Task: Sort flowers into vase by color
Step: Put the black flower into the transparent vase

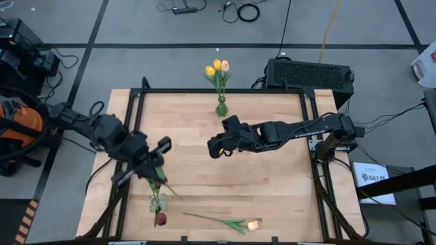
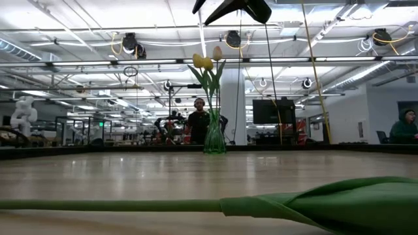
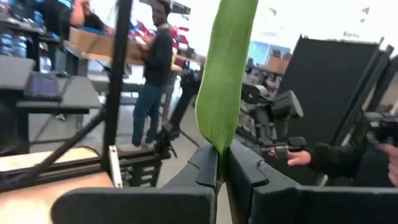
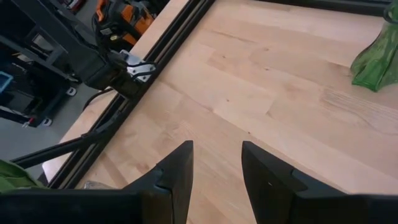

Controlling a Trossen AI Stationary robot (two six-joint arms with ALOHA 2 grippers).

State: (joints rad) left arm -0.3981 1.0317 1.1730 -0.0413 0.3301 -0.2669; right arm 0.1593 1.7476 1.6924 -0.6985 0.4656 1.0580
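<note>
My left gripper hovers over the table's near left, shut on a flower's green leaf; that flower's head does not show. Just below it a clear vase holds a dark red tulip. A green vase at the far edge holds yellow tulips and a peach tulip. Another flower lies flat along the near edge, its pale head to the right. My right gripper hangs open over the table's middle, with nothing between its fingers. My left gripper pinches the leaf's lower end between its two fingers. The fingers come in level from the table's left side. The leaf stands out past the fingertips, clear of the table. A thin stem trails from the gripper toward the near right.
Black frame rails run around the wooden table. A black box sits beyond the far right corner. The lying flower's leaf fills the near foreground of the low view. People stand in the room behind the table.
</note>
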